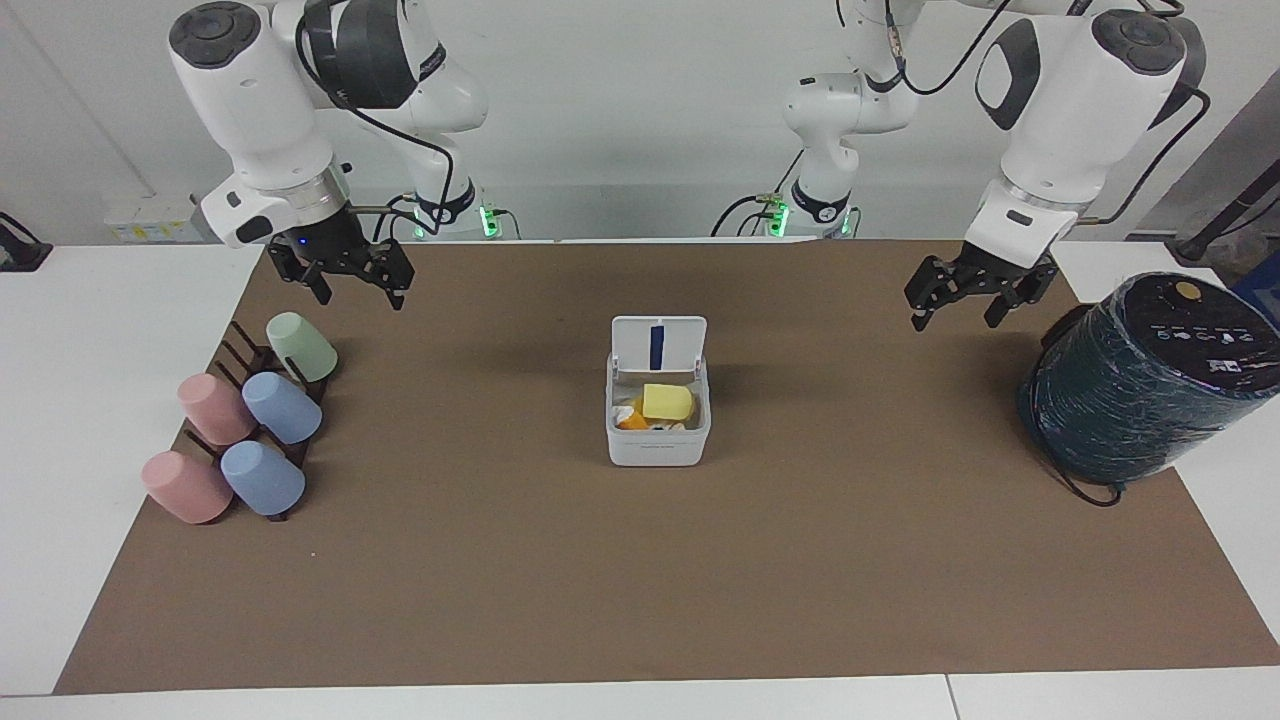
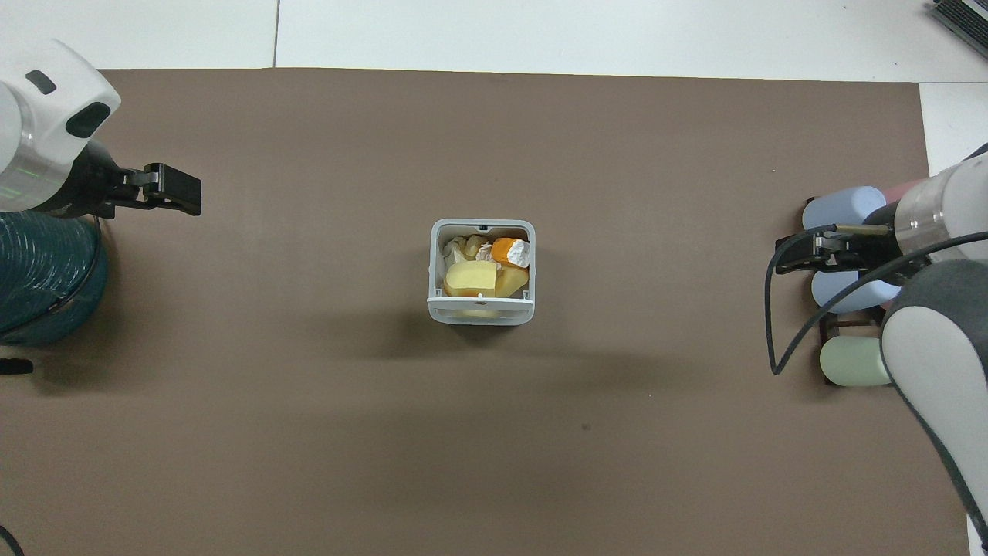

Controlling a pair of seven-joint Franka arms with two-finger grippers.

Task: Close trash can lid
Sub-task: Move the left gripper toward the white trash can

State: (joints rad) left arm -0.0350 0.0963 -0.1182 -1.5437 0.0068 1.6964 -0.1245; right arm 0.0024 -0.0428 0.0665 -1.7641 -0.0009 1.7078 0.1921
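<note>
Right gripper (image 1: 350, 283) up over mat (image 1: 640, 600), by cup rack (image 1: 262, 430) w/ pink, blue, green cups; jaws spread, holding nothing. Trash can (image 1: 657, 440) mid-mat, well apart from both grippers. Lid (image 1: 658, 345) standing up open, blue stripe showing, on edge nearer robots. Yellow + orange bits (image 1: 660, 405) inside. Left gripper (image 1: 965, 300) up over mat near big dark wrapped drum (image 1: 1140, 385); jaws spread, holding nothing.

Table (image 1: 600, 600); trash can (image 1: 657, 445); cup rack (image 1: 262, 420).
</note>
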